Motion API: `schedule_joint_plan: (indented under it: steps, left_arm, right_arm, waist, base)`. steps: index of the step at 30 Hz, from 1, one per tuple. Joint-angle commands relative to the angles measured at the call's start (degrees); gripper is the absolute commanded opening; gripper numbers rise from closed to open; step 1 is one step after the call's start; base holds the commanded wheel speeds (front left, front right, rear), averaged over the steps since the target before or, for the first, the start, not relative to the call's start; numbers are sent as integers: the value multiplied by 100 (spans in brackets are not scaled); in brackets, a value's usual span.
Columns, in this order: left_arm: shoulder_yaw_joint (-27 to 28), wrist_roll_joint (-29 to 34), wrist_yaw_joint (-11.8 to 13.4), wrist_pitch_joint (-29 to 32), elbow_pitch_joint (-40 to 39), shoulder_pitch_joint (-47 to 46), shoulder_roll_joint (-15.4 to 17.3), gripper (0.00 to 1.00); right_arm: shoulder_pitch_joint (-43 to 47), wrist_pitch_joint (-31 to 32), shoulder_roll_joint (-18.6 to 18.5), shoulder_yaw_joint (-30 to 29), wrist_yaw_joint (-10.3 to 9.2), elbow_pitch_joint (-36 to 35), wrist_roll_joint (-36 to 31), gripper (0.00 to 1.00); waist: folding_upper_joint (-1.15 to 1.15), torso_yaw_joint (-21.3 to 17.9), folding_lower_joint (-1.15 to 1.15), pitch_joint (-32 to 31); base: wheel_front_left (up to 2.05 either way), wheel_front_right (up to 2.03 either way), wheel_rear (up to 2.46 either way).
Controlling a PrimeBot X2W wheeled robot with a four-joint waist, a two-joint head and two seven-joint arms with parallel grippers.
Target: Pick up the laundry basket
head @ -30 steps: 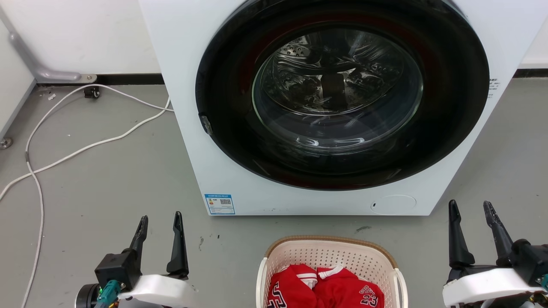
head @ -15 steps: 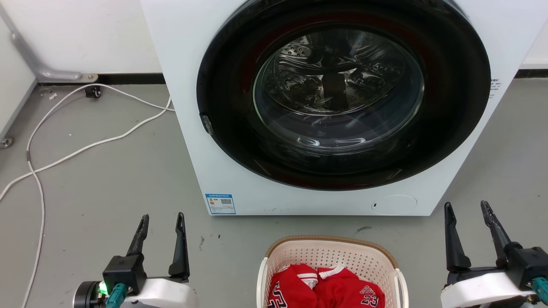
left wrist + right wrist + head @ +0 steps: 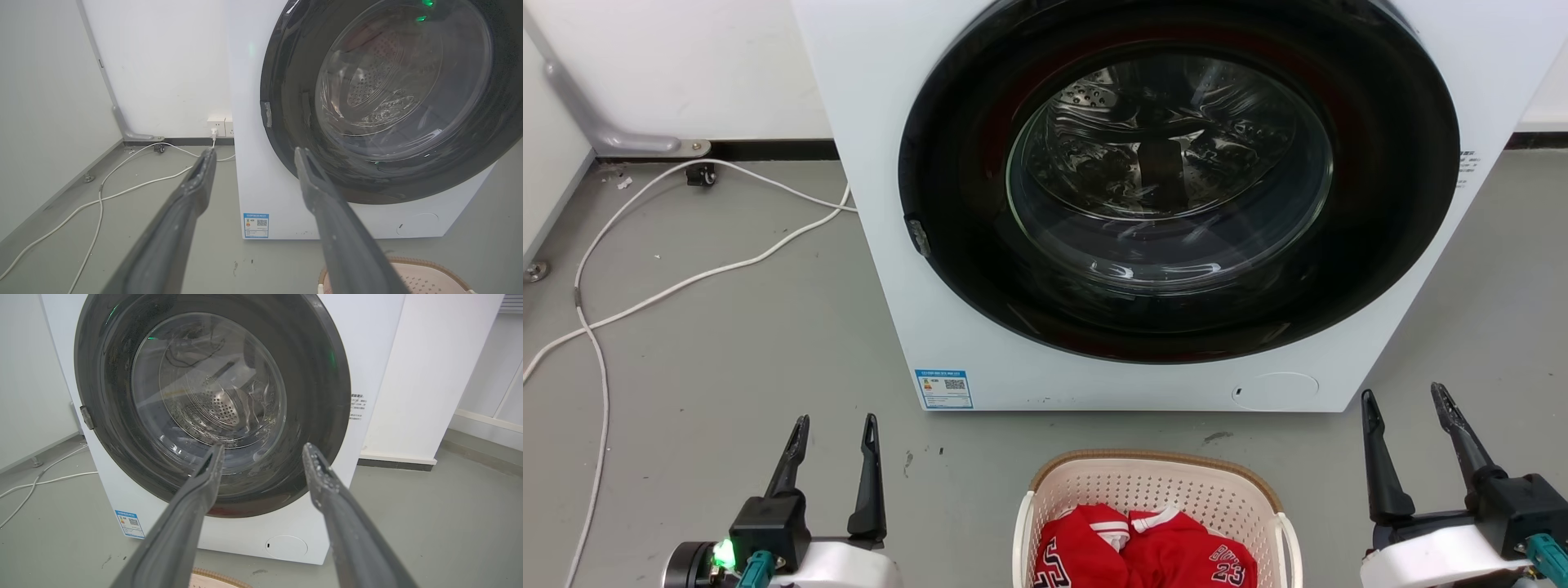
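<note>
Between the left hand (image 3: 837, 418) and right hand (image 3: 1402, 390), the laundry basket (image 3: 1160, 490) and its red garment (image 3: 1152, 549) run off the bottom edge. The sticker (image 3: 943, 389) beyond the left hand is unreadably small.

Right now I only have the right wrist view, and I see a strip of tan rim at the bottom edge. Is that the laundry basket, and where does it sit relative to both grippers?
Observer: Yes. In the head view the laundry basket stands on the floor before the washing machine, between the left gripper and the right gripper, touching neither.
Operator: Anything inside it?
Observer: Red clothing with white trim lies in it.
Operator: Is the left gripper ready?
Observer: It is open and holds nothing.
</note>
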Motion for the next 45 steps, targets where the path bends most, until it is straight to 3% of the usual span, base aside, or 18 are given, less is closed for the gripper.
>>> schedule_joint_plan:
  steps: [1, 18, 26, 36, 45]
  left_arm:
    - [9, -24, -10, -28, 13, 38, -7, 100]
    - [1, -81, 15, -23, 67, 39, -8, 100]
    - [-203, -36, -183, -23, 411, -229, -7, 100]
    - [-532, -170, -440, -22, 1447, -824, -7, 100]
    - [-689, -188, -647, -22, 2744, -1798, 44, 100]
  right_arm:
    - [51, -12, -21, 2, -2, 0, -5, 100]
    - [56, -12, -20, 18, -2, 47, 48, 100]
    - [-78, -11, -19, -70, -2, 412, -57, 100]
    - [-512, -10, -16, -222, -3, 1346, -282, 100]
    - [-1296, -11, -16, -135, -3, 2265, -519, 100]
  waist:
    - [0, -2, 0, 0]
    - [0, -48, 0, 5]
    - [0, -120, 0, 135]
    - [0, -319, 0, 682]
    - [0, -480, 0, 1584]
  base:
    - [0, 0, 0]
    - [0, 0, 0]
    - [0, 0, 0]
    - [0, 0, 0]
    - [0, 0, 0]
